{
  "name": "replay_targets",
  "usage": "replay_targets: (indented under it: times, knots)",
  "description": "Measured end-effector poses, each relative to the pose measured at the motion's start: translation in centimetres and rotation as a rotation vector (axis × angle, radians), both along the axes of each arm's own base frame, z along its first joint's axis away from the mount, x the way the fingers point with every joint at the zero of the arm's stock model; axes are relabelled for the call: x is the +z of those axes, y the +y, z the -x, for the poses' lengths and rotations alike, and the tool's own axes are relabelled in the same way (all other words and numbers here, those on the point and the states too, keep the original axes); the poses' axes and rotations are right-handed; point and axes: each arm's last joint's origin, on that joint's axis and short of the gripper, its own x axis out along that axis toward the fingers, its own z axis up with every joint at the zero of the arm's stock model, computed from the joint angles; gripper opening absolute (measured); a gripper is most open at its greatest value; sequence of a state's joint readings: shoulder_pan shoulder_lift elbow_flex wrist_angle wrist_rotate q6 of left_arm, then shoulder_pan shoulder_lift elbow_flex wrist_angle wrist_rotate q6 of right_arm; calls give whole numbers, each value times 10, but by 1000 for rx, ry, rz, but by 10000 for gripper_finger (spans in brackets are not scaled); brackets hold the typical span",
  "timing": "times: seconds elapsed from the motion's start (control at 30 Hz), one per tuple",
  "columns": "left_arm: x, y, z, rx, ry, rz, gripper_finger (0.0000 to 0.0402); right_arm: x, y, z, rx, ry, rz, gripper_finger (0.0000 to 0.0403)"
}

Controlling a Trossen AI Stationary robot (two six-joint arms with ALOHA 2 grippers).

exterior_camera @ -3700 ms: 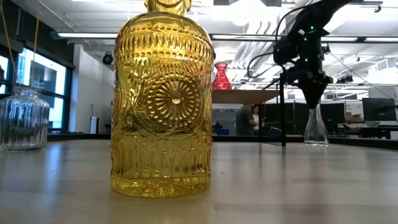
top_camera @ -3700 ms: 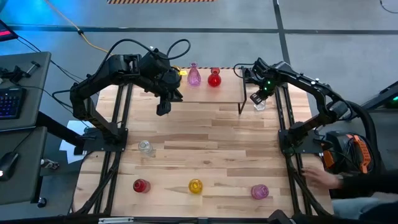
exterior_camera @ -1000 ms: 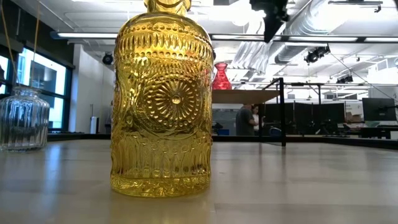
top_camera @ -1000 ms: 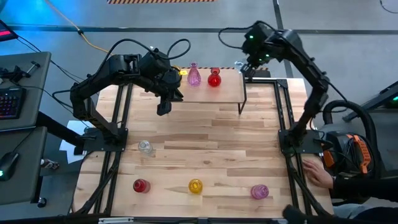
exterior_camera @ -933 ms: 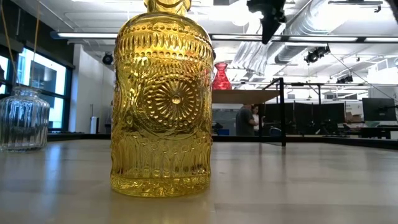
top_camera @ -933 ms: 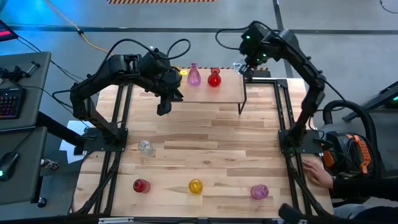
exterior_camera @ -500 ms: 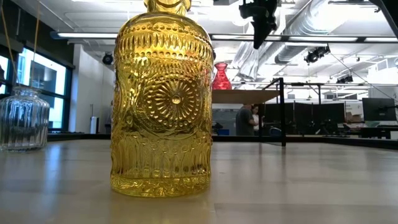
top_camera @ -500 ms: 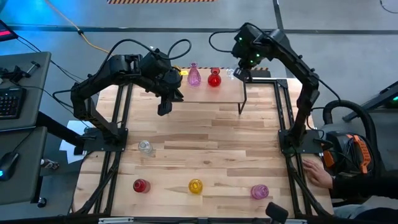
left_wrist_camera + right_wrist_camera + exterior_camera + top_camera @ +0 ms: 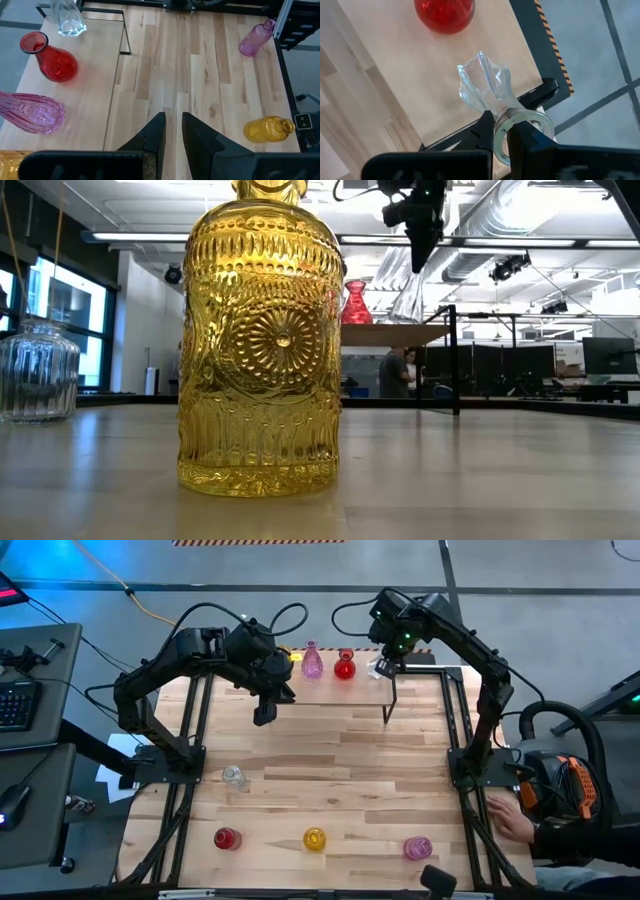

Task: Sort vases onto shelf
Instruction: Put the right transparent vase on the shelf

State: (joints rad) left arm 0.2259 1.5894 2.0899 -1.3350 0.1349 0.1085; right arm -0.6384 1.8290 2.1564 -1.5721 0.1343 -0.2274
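Note:
My right gripper [image 9: 384,662] is shut on a clear vase [image 9: 482,85] over the right end of the shelf [image 9: 340,690], beside a red vase [image 9: 345,667]. A pink vase [image 9: 312,662] and a yellow vase [image 9: 293,657] also stand on the shelf top. My left gripper [image 9: 262,718] hovers in front of the shelf's left part, its fingers a narrow gap apart [image 9: 172,132], holding nothing. On the table stand a clear vase [image 9: 233,777], a red vase [image 9: 227,838], a yellow vase [image 9: 314,839] and a pink vase [image 9: 417,848]. My right gripper pinches the wall of the clear vase's mouth at the rim [image 9: 530,125], one finger inside and one outside, coming from above and pointing down. The vase hangs upright below the fingers. Whether its base touches the shelf top [image 9: 395,75], I cannot tell.
The middle of the table [image 9: 330,760] lies between the shelf and the near row of vases. In the low view the yellow vase [image 9: 262,340] fills the foreground. A person's hand [image 9: 505,815] rests past the table's right edge.
My right gripper has carried the clear vase toward the table's left, from beyond the shelf's right end to above that end, close to the red vase, and has risen. It stays shut on the vase.

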Motion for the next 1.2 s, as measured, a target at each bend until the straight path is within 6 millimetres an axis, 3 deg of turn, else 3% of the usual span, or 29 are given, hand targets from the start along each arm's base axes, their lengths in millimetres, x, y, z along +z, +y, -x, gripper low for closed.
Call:
replay_targets:
  times: [0.57,1.2]
  knots:
    - [0,0,0,2,1,2,55,-12,-8,-9,20,43,2,3]
    - [0,0,0,0,1,0,55,-11,-9,-11,36,22,16,3]
